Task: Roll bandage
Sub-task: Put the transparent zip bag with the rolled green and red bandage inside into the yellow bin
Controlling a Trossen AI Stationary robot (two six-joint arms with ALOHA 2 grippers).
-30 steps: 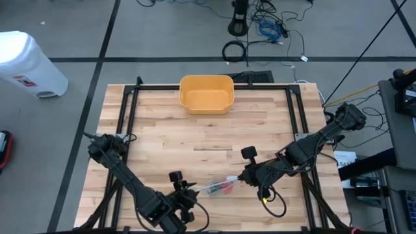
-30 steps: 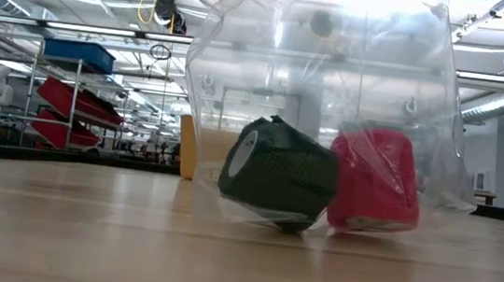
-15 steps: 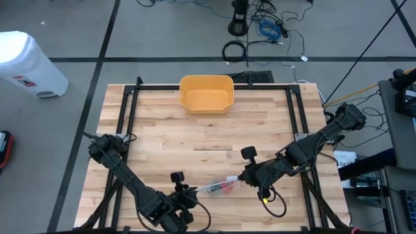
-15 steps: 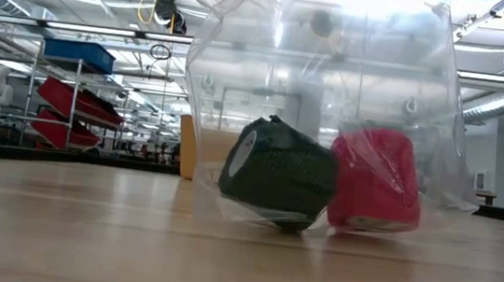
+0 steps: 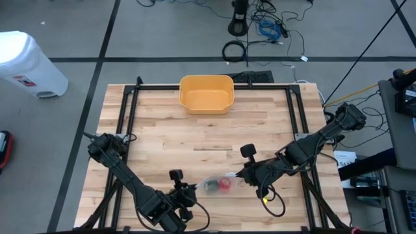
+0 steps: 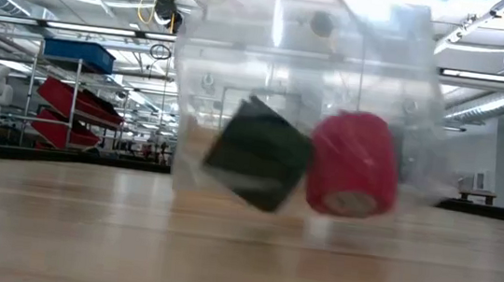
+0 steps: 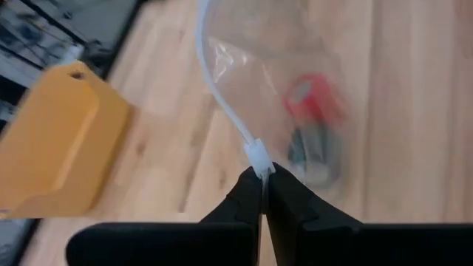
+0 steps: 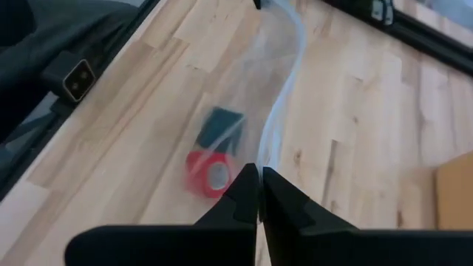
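A clear plastic bag [image 5: 218, 184] hangs between the two grippers, well toward the front edge of the table [image 5: 214, 133] from the yellow bin [image 5: 206, 93] at the table's back edge. The left gripper [image 7: 264, 176] is pinched tight on the bag's top edge right at the white zip slider, and the right gripper [image 8: 259, 174] is pinched tight on the same top edge at the other end, so each pincer is narrow w/ only plastic between the fingers. Inside the bag sit two bandage rolls: a red roll [image 6: 355, 165] and a dark green roll [image 6: 258, 153], side by side. The low view shows what the high view can't: the bag's bottom is clear of the tabletop, w/ the green roll tilted on a corner and the red roll's open core facing down and toward the camera (both a bit smeared). The high view gives the layout instead: bag approx. midway between the arms, left arm reaching in from the front-left, right arm from the right side. The left wrist view catches the bin off to one side beyond the bag; the right wrist view shows only a corner of it.
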